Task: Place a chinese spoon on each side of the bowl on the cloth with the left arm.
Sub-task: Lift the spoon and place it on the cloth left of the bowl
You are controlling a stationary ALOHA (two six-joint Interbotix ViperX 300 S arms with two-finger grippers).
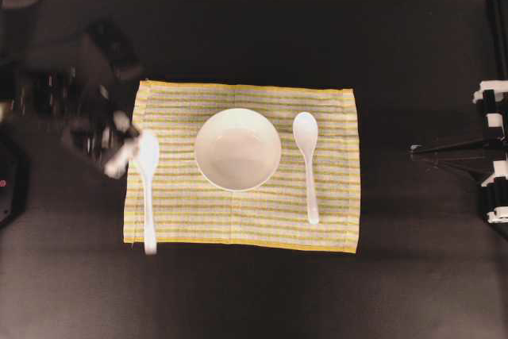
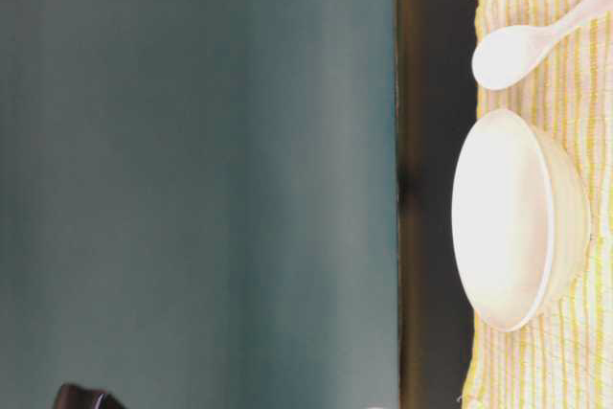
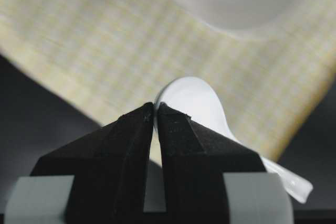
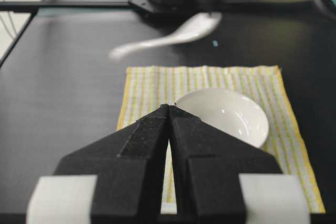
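Blurring left tool (image 1: 127,152) | gripped spoon (image 1: 148,188) smeared | handle tip in frame

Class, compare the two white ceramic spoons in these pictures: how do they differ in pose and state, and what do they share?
The white ceramic spoon left of the bowl is gripped at its scoop by the left tool and blurred; the white ceramic spoon right of the bowl lies free and sharp. The left one overhangs the striped cloth's edge; the right lies wholly on it. Both look alike.

White bowl (image 1: 237,149) centred on striped cloth (image 1: 333,196), spoon (image 1: 306,163) right
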